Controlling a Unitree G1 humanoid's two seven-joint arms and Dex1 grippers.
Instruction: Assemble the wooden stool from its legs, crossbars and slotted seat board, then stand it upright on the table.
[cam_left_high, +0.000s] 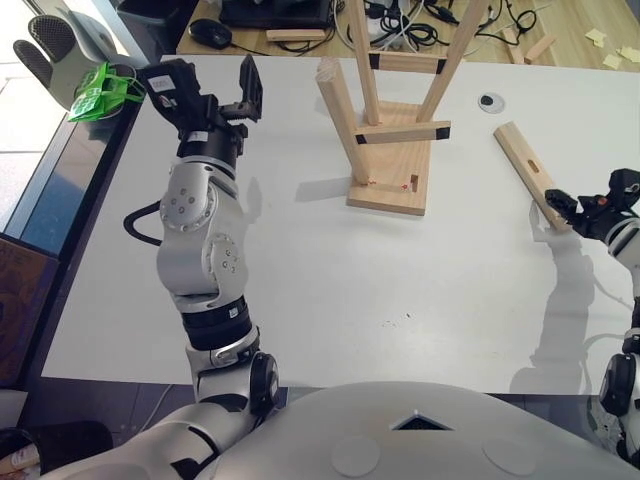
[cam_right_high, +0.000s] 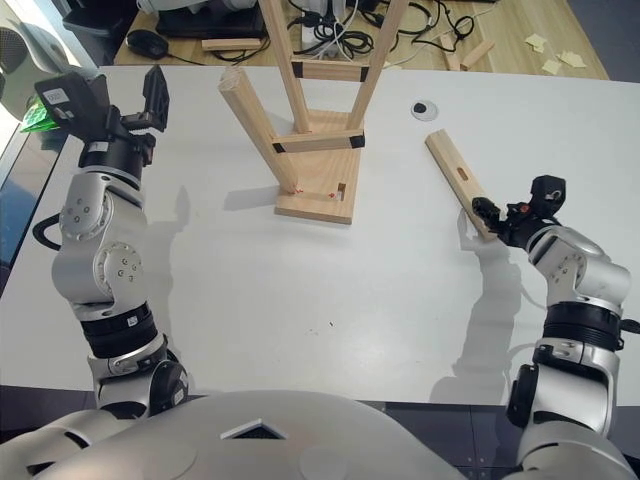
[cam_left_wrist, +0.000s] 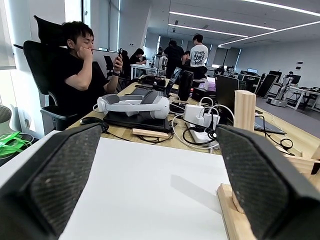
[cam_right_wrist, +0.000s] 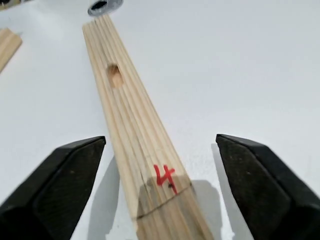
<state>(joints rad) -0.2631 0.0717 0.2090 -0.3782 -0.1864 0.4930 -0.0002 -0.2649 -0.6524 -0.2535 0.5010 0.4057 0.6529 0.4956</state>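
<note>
The partly built stool stands upside down at the table's middle back. Its slotted seat board (cam_left_high: 388, 190) lies flat, and three legs (cam_left_high: 340, 115) joined by black-taped crossbars (cam_left_high: 400, 134) point up. A loose wooden leg (cam_left_high: 526, 168) marked with a red 4 (cam_right_wrist: 165, 177) lies flat on the right. My right gripper (cam_left_high: 562, 207) is open, its fingers (cam_right_wrist: 65, 175) on either side of that leg's near end. My left gripper (cam_left_high: 215, 98) is open and empty, raised at the left, well apart from the stool (cam_left_wrist: 235, 210).
A small silver-grey round cap (cam_left_high: 491, 101) with a black centre lies behind the loose leg. A green object (cam_left_high: 100, 90) sits past the table's left edge. The desk behind holds a mouse (cam_left_high: 210, 32), cables and spare wood pieces (cam_left_high: 296, 35). The white table (cam_left_high: 400, 300) stretches bare in front.
</note>
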